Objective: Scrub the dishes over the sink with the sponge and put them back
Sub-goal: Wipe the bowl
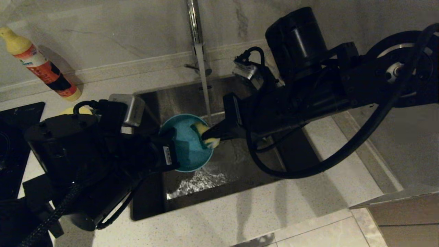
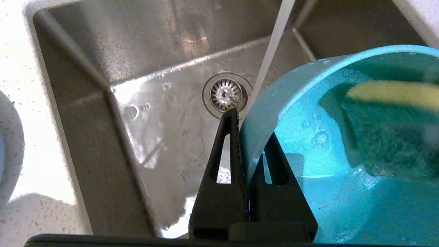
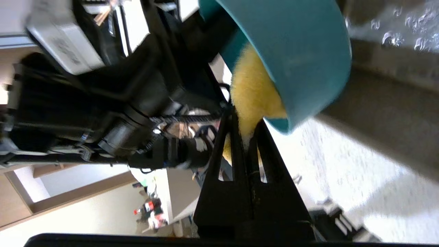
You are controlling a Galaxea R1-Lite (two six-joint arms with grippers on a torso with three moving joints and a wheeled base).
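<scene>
Teal-blue bowl [image 1: 188,145] is held over the steel sink [image 1: 219,178], opening facing up. Left pincer [image 1: 169,154] comes in from the left and is pinching the bowl's rim, one finger [image 2: 224,151] outside the wall, the other inside. Right pincer [image 1: 209,137] reaches in from the right, pressed together on the sponge [image 1: 205,134], w/ the yellow face showing and the green scouring face against the bowl's inside. Thin stream of water runs from the chrome tap [image 1: 195,31] at the far side, falling just beside the bowl's far rim. Round drain strainer [image 2: 225,94] sits in the sink floor below. Bottle [image 1: 41,65] w/ yellow cap stands upright on the pale tabletop [image 1: 240,219] far left; black stovetop [image 1: 17,137] at the left edge.
</scene>
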